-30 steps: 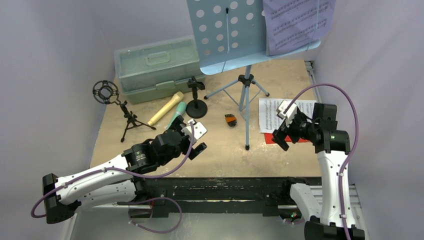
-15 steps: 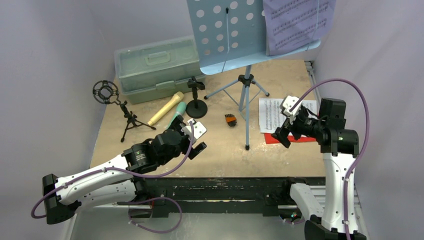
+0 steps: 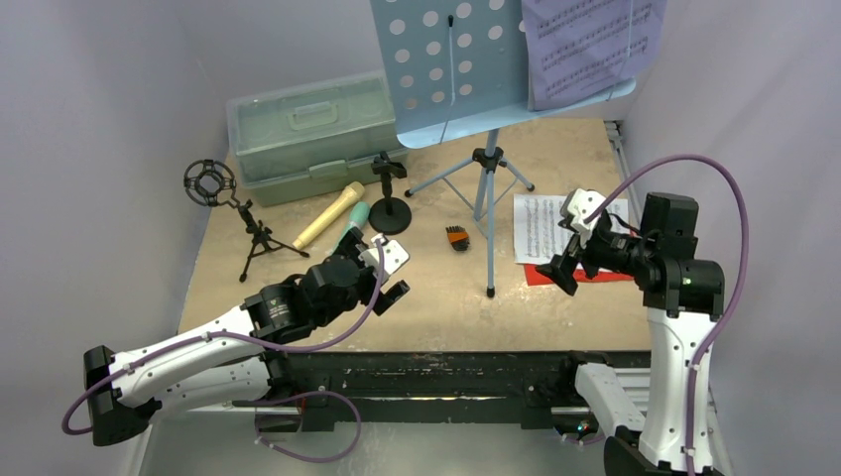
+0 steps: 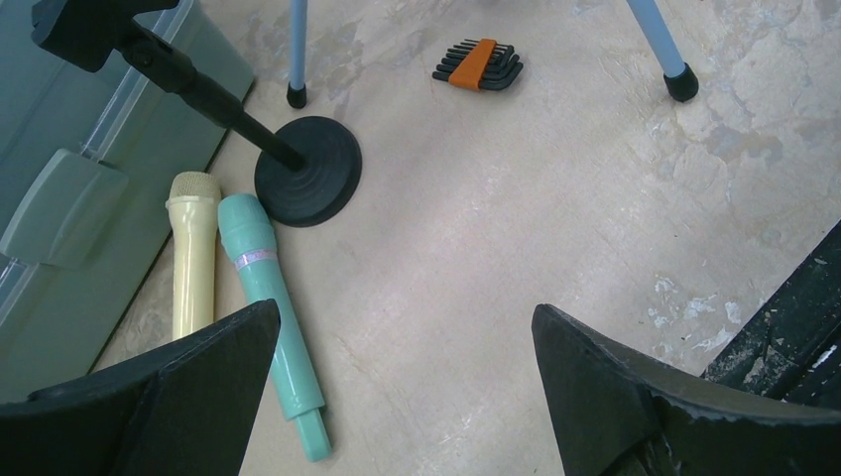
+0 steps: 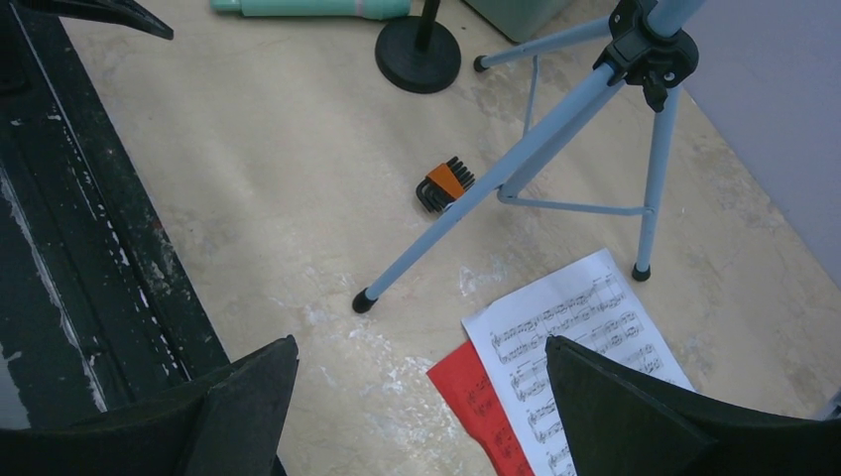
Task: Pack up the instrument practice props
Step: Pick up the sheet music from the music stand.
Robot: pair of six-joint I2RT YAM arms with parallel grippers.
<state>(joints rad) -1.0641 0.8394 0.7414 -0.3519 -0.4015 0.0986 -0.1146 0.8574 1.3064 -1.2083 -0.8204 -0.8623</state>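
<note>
Left wrist: teal microphone (image 4: 276, 312) lies beside tan microphone (image 4: 193, 258).

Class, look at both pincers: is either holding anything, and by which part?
Nothing is held. The left pincer and right pincer both stand open above the table; the teal microphone and white music sheet lie loose below.

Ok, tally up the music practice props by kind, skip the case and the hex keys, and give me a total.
Toy microphones: 2, tan mic and teal mic
Mic holders: 2, round-base holder and ring-top tripod
Music stand: 1
Music sheets: 3, purple sheet, white sheet, red sheet
Total: 8
</note>
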